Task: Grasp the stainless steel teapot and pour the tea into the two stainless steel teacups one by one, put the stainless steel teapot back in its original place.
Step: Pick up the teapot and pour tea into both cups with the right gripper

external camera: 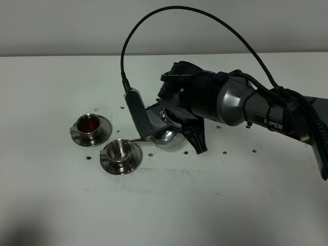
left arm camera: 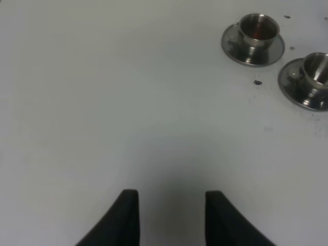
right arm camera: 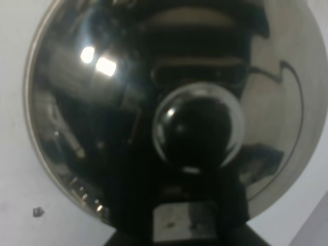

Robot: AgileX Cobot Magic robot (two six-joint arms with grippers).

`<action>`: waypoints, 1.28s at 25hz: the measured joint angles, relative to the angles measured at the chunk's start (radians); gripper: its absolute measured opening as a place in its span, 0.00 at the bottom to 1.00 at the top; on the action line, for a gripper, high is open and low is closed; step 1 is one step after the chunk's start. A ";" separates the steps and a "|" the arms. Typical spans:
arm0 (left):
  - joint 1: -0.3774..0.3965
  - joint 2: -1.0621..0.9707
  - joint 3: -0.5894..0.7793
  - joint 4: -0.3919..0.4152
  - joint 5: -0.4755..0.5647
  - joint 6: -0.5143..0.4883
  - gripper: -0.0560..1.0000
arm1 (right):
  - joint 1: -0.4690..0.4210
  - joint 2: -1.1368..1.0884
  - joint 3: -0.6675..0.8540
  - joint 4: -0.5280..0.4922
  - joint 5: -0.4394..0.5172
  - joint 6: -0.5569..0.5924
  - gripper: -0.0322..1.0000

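The stainless steel teapot point(external camera: 167, 136) hangs tilted near the table's middle, its thin spout point(external camera: 134, 138) reaching over the nearer teacup point(external camera: 121, 150). My right gripper point(external camera: 166, 125) is shut on the pot, black fingers point(external camera: 137, 108) on either side. In the right wrist view the teapot's domed lid and knob point(right arm camera: 197, 128) fill the picture. The nearer teacup looks bare steel inside. The farther teacup point(external camera: 90, 124) holds reddish tea. Both teacups point(left arm camera: 259, 29) point(left arm camera: 318, 69) stand on saucers. My left gripper point(left arm camera: 171, 218) hovers open over bare table. The original place is hidden.
The right arm point(external camera: 241, 105) stretches in from the right edge, with a black cable point(external camera: 179, 7) arching over it. Small dark specks point(external camera: 254, 151) dot the white table point(external camera: 205, 205) around the cups and arm.
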 joint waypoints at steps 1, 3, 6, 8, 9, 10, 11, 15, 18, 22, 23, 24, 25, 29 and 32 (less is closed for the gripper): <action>0.000 0.000 0.000 0.000 0.000 0.000 0.40 | 0.006 0.000 0.000 -0.008 -0.005 0.001 0.20; 0.000 0.000 0.000 0.000 0.000 0.000 0.40 | 0.010 0.000 0.000 -0.021 -0.014 0.001 0.20; 0.000 0.000 0.000 0.000 0.000 0.000 0.40 | 0.019 0.001 0.000 -0.039 -0.021 0.002 0.20; 0.000 0.000 0.000 0.000 0.000 0.000 0.40 | 0.019 0.008 0.000 -0.049 -0.028 0.002 0.20; 0.000 0.000 0.000 0.000 0.000 0.000 0.40 | 0.019 0.012 -0.001 -0.059 -0.028 0.002 0.20; 0.000 0.000 0.000 0.000 0.000 0.000 0.40 | 0.019 0.016 -0.001 -0.066 -0.028 0.002 0.20; 0.000 0.000 0.000 0.000 0.000 0.000 0.40 | 0.020 0.019 -0.001 -0.077 -0.030 0.002 0.20; 0.000 0.000 0.000 0.000 0.000 0.000 0.40 | 0.031 0.019 -0.001 -0.115 -0.035 0.002 0.20; 0.000 0.000 0.000 0.000 0.000 0.000 0.40 | 0.035 0.019 -0.001 -0.130 -0.045 0.002 0.20; 0.000 0.000 0.000 0.000 0.000 0.000 0.40 | 0.042 0.019 -0.001 -0.154 -0.059 0.002 0.20; 0.000 0.000 0.000 0.000 0.000 0.000 0.40 | 0.044 0.019 -0.001 -0.162 -0.058 0.002 0.20; 0.000 0.000 0.000 0.000 0.000 0.000 0.40 | 0.046 0.019 -0.001 -0.169 -0.058 0.002 0.20; 0.000 0.000 0.000 0.000 0.000 0.000 0.40 | 0.049 0.019 -0.001 -0.174 -0.061 0.002 0.20; 0.000 0.000 0.000 0.000 0.000 0.000 0.40 | 0.057 0.029 -0.001 -0.206 -0.065 0.010 0.20; 0.000 0.000 0.000 0.000 0.000 0.000 0.40 | 0.058 0.030 -0.001 -0.225 -0.065 0.020 0.20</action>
